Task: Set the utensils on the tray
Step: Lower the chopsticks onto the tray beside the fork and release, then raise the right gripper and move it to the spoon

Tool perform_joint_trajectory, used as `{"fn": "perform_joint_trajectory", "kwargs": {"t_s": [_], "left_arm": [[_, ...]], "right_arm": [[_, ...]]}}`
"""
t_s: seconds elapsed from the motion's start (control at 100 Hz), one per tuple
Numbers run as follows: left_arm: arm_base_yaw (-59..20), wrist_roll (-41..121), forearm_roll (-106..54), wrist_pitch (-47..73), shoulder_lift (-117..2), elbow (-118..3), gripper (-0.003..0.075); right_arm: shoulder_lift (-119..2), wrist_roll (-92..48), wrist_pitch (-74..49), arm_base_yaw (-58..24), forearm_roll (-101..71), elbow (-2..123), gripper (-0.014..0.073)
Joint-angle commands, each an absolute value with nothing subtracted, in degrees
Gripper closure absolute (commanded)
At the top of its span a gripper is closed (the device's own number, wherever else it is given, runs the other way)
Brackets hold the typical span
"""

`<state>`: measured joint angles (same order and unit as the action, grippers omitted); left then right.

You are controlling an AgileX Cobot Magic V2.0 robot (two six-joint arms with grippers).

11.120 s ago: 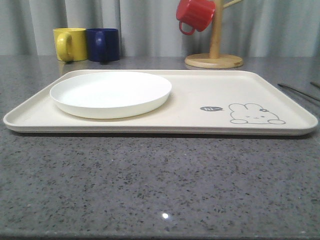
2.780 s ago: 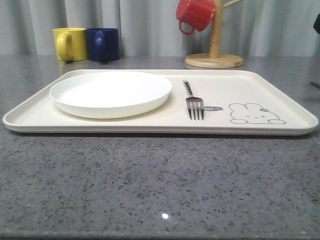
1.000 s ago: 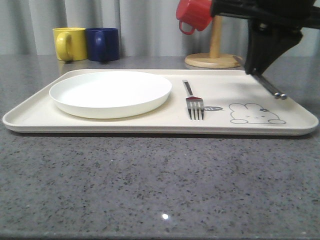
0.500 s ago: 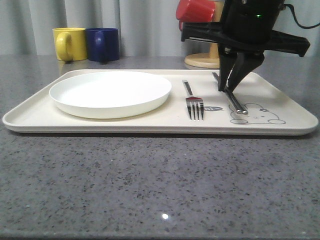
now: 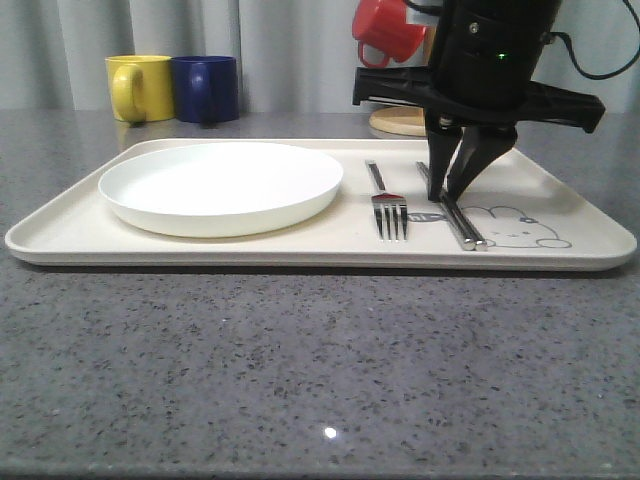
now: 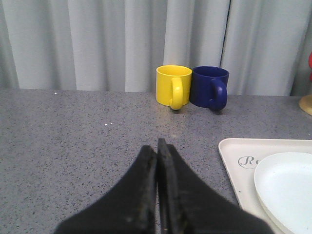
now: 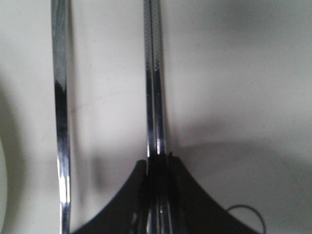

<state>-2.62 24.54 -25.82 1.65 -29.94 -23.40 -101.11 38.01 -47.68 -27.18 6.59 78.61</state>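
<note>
We find the task partly complete. The fork [image 5: 388,204] lies flat on the tray [image 5: 590,225], just right of the round white plate [image 5: 221,186], tines toward the camera. The pair of chopsticks [image 5: 452,207] is on or just above the tray surface, parallel to the fork and between it and the rabbit drawing [image 5: 512,228]. The right end effector [image 5: 458,188] stands directly over the pair with its fingers closed narrowly on it; the right wrist view confirms the two sticks [image 7: 155,87] pinched side by side, with the fork handle [image 7: 60,112] lying alongside. We judge the chopsticks to be at the point of release, not yet let go.

We see no spoon in these views, so that item is outstanding as far as we can tell.

The left end effector [image 6: 157,151] hangs over the grey bench [image 6: 73,131] with its fingers pressed together, holding nothing.

Containers: the tray carries the plate, the fork and the chopsticks. The plate is empty. The yellow mug [image 5: 138,88] and blue mug [image 5: 206,88] stand touching on the bench behind the tray; their contents are hidden. A red mug [image 5: 387,30] hangs on the wooden mug tree [image 5: 404,120].
</note>
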Motion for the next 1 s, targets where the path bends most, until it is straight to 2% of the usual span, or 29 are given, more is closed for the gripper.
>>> {"fn": "perform_joint_trajectory", "kwargs": {"t_s": [0.0, 0.08, 0.18, 0.4, 0.61, 0.78, 0.99], "left_arm": [[-2.6, 24.5, -26.2, -2.7, -30.1, -24.9, 0.0738], [-2.6, 24.5, -26.2, -2.7, -30.1, -24.9, 0.0738], [-2.6, 24.5, -26.2, -2.7, -30.1, -24.9, 0.0738], [-2.6, 24.5, -26.2, -2.7, -30.1, -24.9, 0.0738], [-2.6, 24.5, -26.2, -2.7, -30.1, -24.9, 0.0738], [-2.6, 24.5, -26.2, -2.7, -30.1, -24.9, 0.0738], [-2.6, 24.5, -26.2, -2.7, -30.1, -24.9, 0.0738]], "right_arm": [[-98.5, 38.0, -46.1, -27.1, 7.0, 80.6, 0.0387], [-98.5, 38.0, -46.2, -27.1, 7.0, 80.6, 0.0298], [-98.5, 38.0, -46.2, -27.1, 7.0, 80.6, 0.0249], [-96.2, 37.3, -46.3, -27.1, 7.1, 80.8, 0.0246], [-91.0, 30.2, -48.1, -24.5, 7.1, 80.7, 0.0246], [-87.5, 22.0, -51.1, -18.1, 7.1, 80.6, 0.0246], [-86.3, 13.4, -55.8, -6.1, 7.0, 80.6, 0.0246]]}}
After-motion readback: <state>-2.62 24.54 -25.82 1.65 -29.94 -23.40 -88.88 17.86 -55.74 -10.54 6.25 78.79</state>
